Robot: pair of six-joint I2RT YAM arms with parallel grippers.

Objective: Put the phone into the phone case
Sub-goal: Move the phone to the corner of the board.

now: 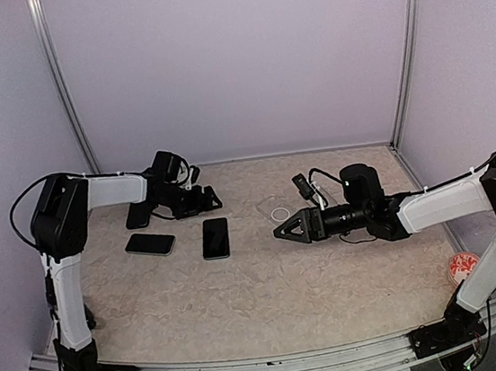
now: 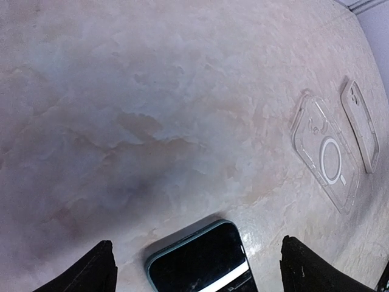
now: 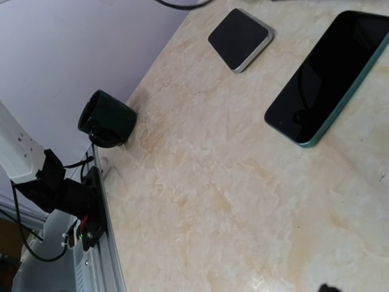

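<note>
The table (image 1: pixel 272 309) carries everything flat, so each thing must be lifted by its edges. On the near side of the case (image 1: pixel 278 211), and close to it, the right claw (image 1: pixel 278 232) hangs well above the table and points left. From above it shows as one dark wedge, and its own camera catches only a small dark tip, so I cannot tell if it is spread or pressed together. I judge that it waits there to steady the case, because such a light shell would slide at the first push.

To the left of the case, near but not touching, lies the phone (image 1: pixel 215 237), screen up, with a greenish edge. It is the closest phone to the case, so it seems the one to put in. A second phone (image 1: pixel 150 244) lies farther left, well apart from the case.

The case itself lies flat, with its white ring facing up. It holds no phone.

The left claw (image 2: pixel 196 261) is spread wide and pinches nothing. In its camera, the end of a green-edged phone lies under the gap between the fingers (image 2: pixel 91 271). This looks like a setup to close on the long sides. Just beyond the case, that camera shows another clear case (image 2: pixel 360 125).

A third phone (image 1: pixel 138 215) lies far left of the case, partly under the left arm.
</note>
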